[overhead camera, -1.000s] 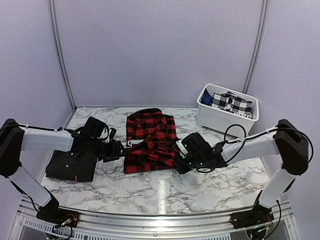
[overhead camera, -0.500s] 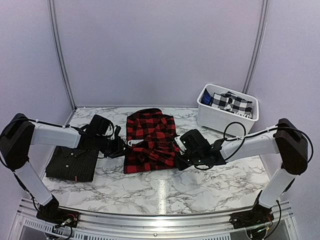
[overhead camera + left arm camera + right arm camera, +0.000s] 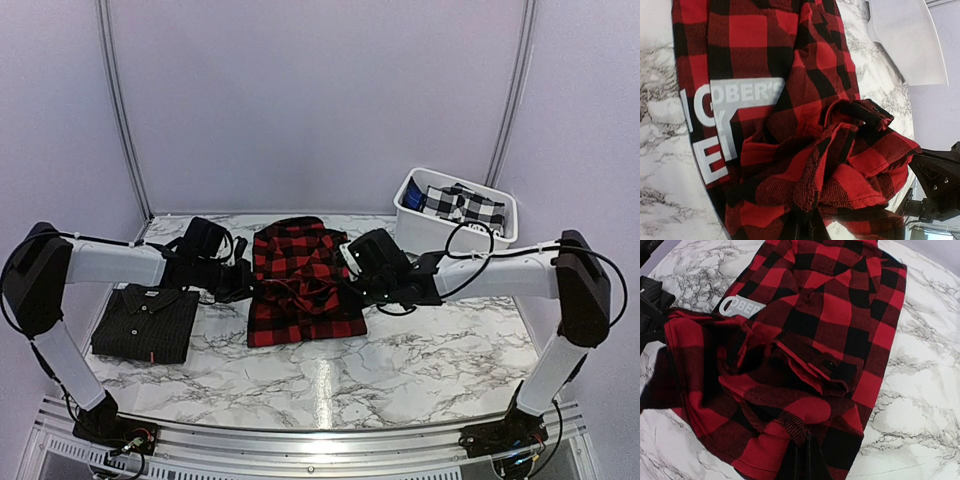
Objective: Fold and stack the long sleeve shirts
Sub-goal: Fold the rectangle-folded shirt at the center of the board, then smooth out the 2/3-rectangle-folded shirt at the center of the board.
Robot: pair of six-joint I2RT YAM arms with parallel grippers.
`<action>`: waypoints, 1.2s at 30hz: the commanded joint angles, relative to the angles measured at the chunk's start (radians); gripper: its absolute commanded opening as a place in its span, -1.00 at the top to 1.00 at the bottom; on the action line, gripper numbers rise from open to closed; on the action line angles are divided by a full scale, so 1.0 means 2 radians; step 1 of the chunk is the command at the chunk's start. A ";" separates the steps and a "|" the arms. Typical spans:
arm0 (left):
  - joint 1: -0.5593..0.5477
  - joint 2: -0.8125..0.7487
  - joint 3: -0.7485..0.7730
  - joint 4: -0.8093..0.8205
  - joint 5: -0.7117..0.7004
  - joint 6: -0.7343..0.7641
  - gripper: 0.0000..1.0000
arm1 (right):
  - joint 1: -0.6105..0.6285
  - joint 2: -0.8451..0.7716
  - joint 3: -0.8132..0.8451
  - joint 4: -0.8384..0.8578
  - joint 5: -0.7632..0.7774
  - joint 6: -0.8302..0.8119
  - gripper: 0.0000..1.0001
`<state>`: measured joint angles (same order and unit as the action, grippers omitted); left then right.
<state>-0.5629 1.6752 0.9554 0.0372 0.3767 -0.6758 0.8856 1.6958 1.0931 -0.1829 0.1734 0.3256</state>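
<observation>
The red-and-black buffalo-check flannel shirt [image 3: 300,255] lies partly folded in the middle of the marble table [image 3: 400,350], collar end toward the far side, with its middle layers lifted into a bunched ridge between the two arms. The left gripper [image 3: 247,285] is at the shirt's left edge. In the left wrist view its fingers [image 3: 805,227] are pinched together on a gathered fold of the flannel. The right gripper [image 3: 352,287] reaches in from the right edge, and the right wrist view shows its fingers [image 3: 802,462] likewise clamped on a raised fold of the same cloth. White lettering [image 3: 747,92] shows on the flat part of the flannel near the left side. The black pinstriped shirt [image 3: 145,322] lies folded flat at the near left of the table, just beside the flannel and apart from both grippers. A white bin [image 3: 430,245] at the far right holds black-and-white checked cloth [image 3: 465,207].
</observation>
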 commanded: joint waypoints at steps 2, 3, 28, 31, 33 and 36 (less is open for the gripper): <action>0.008 0.039 0.057 -0.029 -0.029 0.002 0.91 | -0.029 0.047 0.087 -0.040 0.030 0.010 1.00; 0.010 0.046 0.064 -0.034 -0.036 -0.001 0.92 | -0.037 0.057 0.100 -0.038 0.030 0.009 1.00; 0.029 0.017 0.090 -0.079 -0.091 0.013 0.16 | -0.064 0.049 0.117 -0.020 -0.089 0.016 0.41; 0.014 0.013 0.085 -0.077 -0.086 0.012 0.33 | -0.048 0.064 0.109 -0.003 -0.141 0.023 0.55; 0.005 0.017 0.084 -0.073 -0.080 0.011 0.40 | -0.043 0.083 0.111 0.005 -0.167 0.033 0.63; -0.006 0.025 0.087 -0.069 -0.074 0.007 0.46 | -0.041 0.102 0.111 0.025 -0.191 0.044 0.67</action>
<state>-0.5499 1.7264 1.1397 -0.0921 0.1997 -0.6647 0.7933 1.8477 1.3113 -0.2035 -0.0967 0.3740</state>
